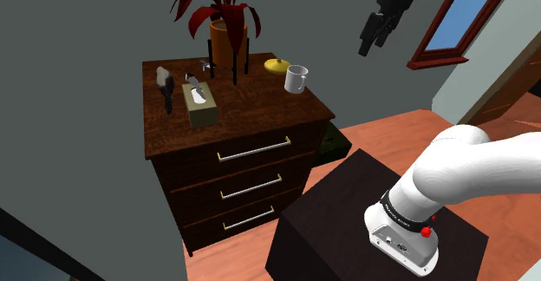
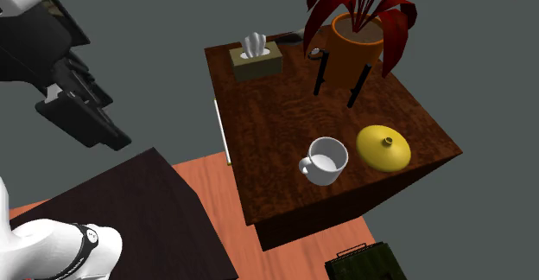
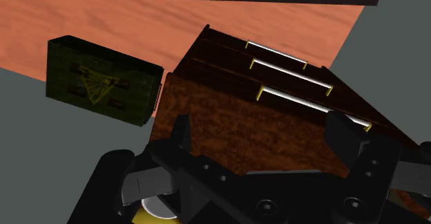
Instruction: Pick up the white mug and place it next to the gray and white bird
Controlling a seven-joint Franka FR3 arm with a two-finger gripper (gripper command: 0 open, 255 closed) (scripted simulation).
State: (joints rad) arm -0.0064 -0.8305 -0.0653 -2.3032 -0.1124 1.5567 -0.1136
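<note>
White mug (image 2: 326, 162) shows its hollow in the second exterior view.

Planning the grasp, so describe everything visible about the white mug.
The white mug stands upright and looks empty on the dark wooden dresser top, near one end. It is plain and round, with one loop handle turned toward the second exterior view's left. A yellow domed lid sits close beside it, apart. Only the dresser touches it.
</note>
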